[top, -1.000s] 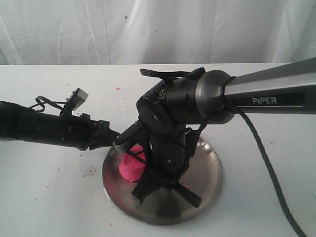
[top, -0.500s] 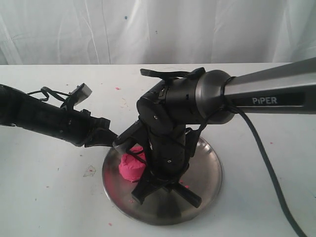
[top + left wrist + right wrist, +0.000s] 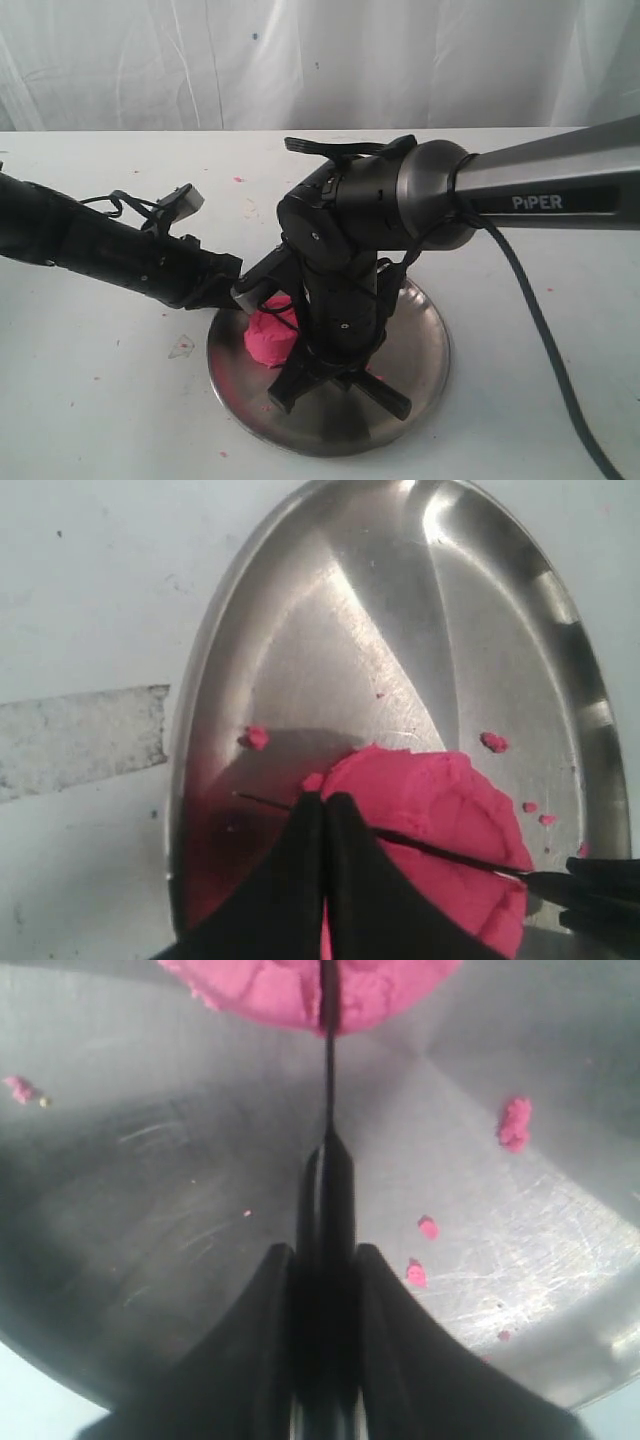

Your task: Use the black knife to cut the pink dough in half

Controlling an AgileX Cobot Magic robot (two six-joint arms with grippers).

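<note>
Soft, even light washed the white tabletop (image 3: 90, 400) bright and slightly overexposed. The steel plate (image 3: 480, 610) threw streaky glare beyond the left pincer (image 3: 325, 810), whose dark fingers were blurred. The right pincer (image 3: 325, 1260) was blurred too, shadowing the plate beneath.

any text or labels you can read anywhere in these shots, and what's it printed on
"PiPER": white letters on the dark band of the right arm, in the exterior view.
No other text shows. The steel plate, the pink dough, the black knife and the table carry no marking in any view.
</note>
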